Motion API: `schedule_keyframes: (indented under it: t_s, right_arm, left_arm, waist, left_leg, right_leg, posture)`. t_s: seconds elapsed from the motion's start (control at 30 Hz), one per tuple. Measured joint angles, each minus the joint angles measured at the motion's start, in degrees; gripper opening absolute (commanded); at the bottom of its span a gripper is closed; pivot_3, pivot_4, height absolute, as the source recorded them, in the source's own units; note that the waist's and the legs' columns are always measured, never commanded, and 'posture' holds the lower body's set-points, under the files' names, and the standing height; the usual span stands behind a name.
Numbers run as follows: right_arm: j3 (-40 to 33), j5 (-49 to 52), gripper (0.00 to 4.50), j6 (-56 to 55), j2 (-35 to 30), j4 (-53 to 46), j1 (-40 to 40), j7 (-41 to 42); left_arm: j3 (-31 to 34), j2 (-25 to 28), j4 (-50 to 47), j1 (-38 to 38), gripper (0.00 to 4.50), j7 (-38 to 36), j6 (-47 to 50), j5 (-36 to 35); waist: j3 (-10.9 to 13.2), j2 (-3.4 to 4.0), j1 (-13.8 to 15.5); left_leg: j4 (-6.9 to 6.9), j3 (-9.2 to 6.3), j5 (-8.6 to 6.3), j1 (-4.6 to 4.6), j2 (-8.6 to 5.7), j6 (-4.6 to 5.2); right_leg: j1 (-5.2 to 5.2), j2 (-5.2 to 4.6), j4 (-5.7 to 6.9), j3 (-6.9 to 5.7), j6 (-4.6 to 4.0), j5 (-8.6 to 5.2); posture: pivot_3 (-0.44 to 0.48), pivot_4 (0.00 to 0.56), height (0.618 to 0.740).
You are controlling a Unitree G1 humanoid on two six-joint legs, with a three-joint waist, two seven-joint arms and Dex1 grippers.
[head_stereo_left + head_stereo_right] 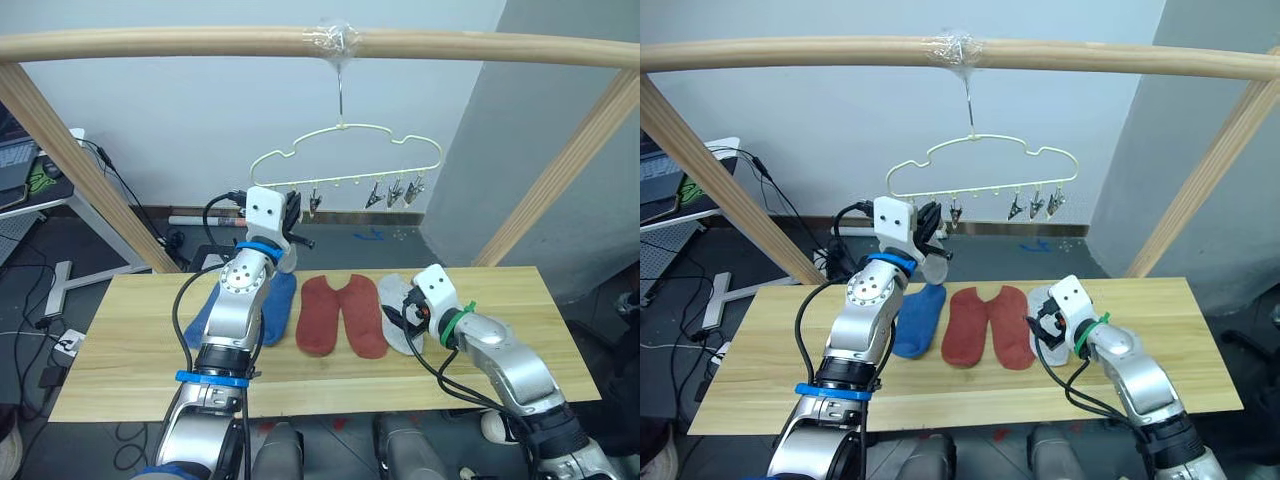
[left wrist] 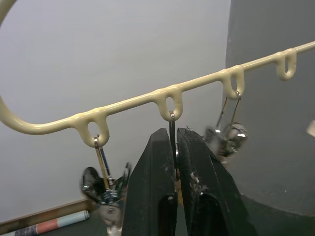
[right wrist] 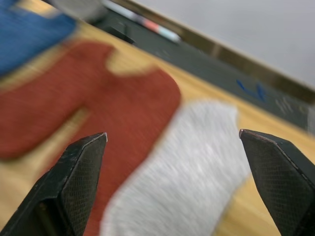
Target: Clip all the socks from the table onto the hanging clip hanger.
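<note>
The socks lie in a row on the table (image 1: 120,350): the blue socks (image 1: 920,318) on the robot's left, the red socks (image 1: 340,312) in the middle, the grey socks (image 1: 1045,322) on the right. All lie flat on the wood.

The clip hanger (image 1: 345,160) hangs by its hook from the pole (image 1: 150,44) above the table's far edge, with metal clips dangling from the loops of its bottom bar.

The left gripper (image 2: 174,147) is raised to that bar. Its fingers are pressed together on one clip (image 2: 172,129), pinching it just below its loop; a free clip hangs on either side.

The right gripper (image 3: 172,140) is low over the table, fingers spread wide and holding nothing, directly above a grey sock and just beside the red pair.
</note>
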Motion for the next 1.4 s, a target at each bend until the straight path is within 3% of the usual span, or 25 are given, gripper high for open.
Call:
schedule_keyframes:
  t_s: [0.17,0.4,0.5,0.67,0.87,1.07,1.23,1.4]
  right_arm:
    - [-0.1,-4.2,4.5,-9.1,3.6,18.8,-7.2,-1.6]
    - [-2.5,-4.9,4.5,-18.7,8.4,36.3,-12.7,-3.3]
    - [-4.1,-4.8,3.92,-20.5,8.9,40.0,-13.5,-3.5]
    - [-4.1,-6.0,2.11,-21.9,8.6,41.3,-13.6,-2.4]
    - [-4.3,-6.1,0.03,-21.1,5.0,32.5,-6.9,1.4]
    - [-4.0,-4.3,0.03,-20.6,2.3,17.4,1.4,7.2]
    - [-2.4,-2.4,0.03,-17.2,1.1,-0.6,3.8,10.8]
    - [-0.4,-0.9,0.03,-10.1,2.9,-9.5,5.0,10.7]
  left_arm:
    - [0.9,0.0,-1.4,0.5,0.01,0.0,2.2,-0.7]
    - [0.8,-0.7,-2.2,0.6,0.01,0.2,3.0,-0.6]
    - [0.8,-0.7,-3.0,1.2,0.0,0.2,3.3,-0.5]
    - [0.8,-0.7,-3.5,1.6,0.0,0.3,3.5,-0.5]
    - [0.9,-0.2,-4.1,1.6,0.0,-0.1,4.3,-0.7]
    - [2.9,-0.7,-6.0,1.5,0.0,-3.1,10.5,-7.3]
    - [9.1,-1.7,-8.8,0.6,0.0,-6.0,25.0,-22.0]
    - [19.1,-5.2,-9.5,-1.0,0.0,-1.2,38.2,-38.4]
  waist:
    - [0.0,0.0,-0.5]
    - [0.0,0.0,-0.6]
    - [0.0,0.0,-0.6]
    - [0.0,0.0,-0.7]
    - [0.0,0.0,-0.6]
    - [0.0,0.02,-1.0]
    - [0.0,0.02,-1.2]
    - [0.0,0.01,-1.0]
  left_leg:
    - [0.19,-0.01,0.06,0.07,0.0,0.06]
    - [0.15,-0.02,0.05,0.02,-0.01,0.07]
    - [0.11,-0.02,0.05,0.05,-0.01,0.07]
    - [0.15,-0.03,0.06,0.1,-0.01,0.07]
    - [0.15,-0.03,0.05,0.08,-0.01,0.07]
    - [0.12,-0.03,0.05,0.07,-0.01,0.07]
    - [0.17,-0.04,0.06,0.14,0.0,0.07]
    - [0.18,-0.04,0.05,0.08,0.0,0.06]
  right_leg:
    - [0.02,0.02,0.21,0.01,-0.05,-0.04]
    - [0.01,0.04,0.21,0.03,0.05,0.03]
    - [0.0,0.04,0.22,0.03,0.03,0.02]
    - [0.04,0.04,0.25,0.03,0.0,-0.01]
    - [0.05,0.04,0.22,0.04,0.0,-0.01]
    - [0.0,0.05,0.24,0.04,0.0,-0.03]
    - [0.02,0.05,0.27,0.05,-0.22,-0.16]
    - [0.03,0.04,0.21,0.04,-0.23,-0.17]
  posture:
    - [0.013,0.189,0.74]
    - [0.025,0.19,0.74]
    - [0.03,0.192,0.74]
    - [0.03,0.192,0.74]
    - [0.03,0.192,0.74]
    - [0.016,0.19,0.74]
    - [0.012,0.188,0.74]
    - [-0.001,0.181,0.74]
